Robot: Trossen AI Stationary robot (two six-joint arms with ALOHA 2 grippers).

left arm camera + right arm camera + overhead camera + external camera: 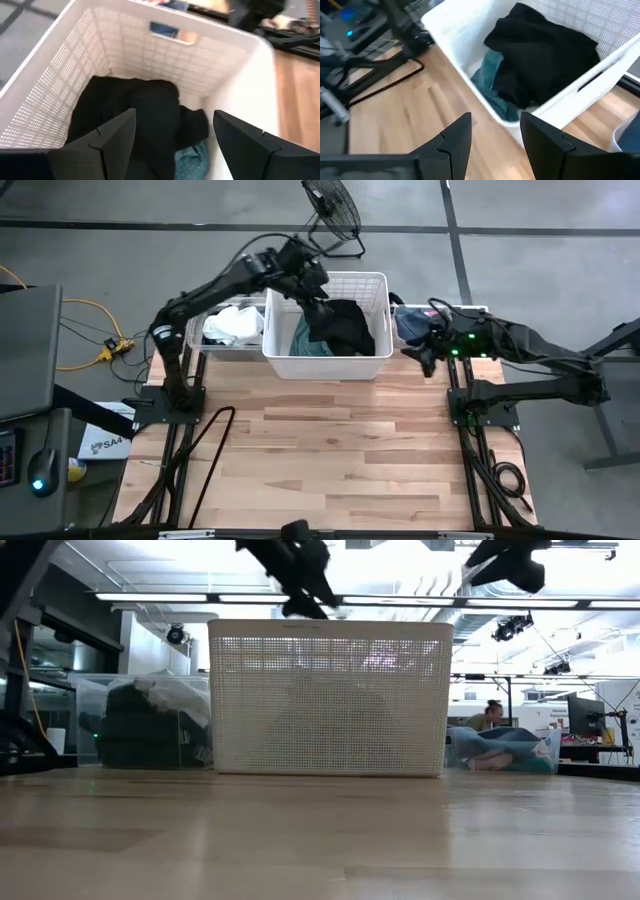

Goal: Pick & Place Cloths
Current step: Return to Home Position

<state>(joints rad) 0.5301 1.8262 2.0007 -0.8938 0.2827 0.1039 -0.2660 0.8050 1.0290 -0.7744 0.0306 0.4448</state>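
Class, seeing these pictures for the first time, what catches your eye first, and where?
The white lattice basket stands at the middle of the table's far edge, a black shirt heaped over a teal cloth inside. The left gripper hangs open over its middle; the right gripper, open, hovers beside its right end, by a clear bin.

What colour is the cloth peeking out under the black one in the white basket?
Teal-green. That cloth shows best in the right wrist view.
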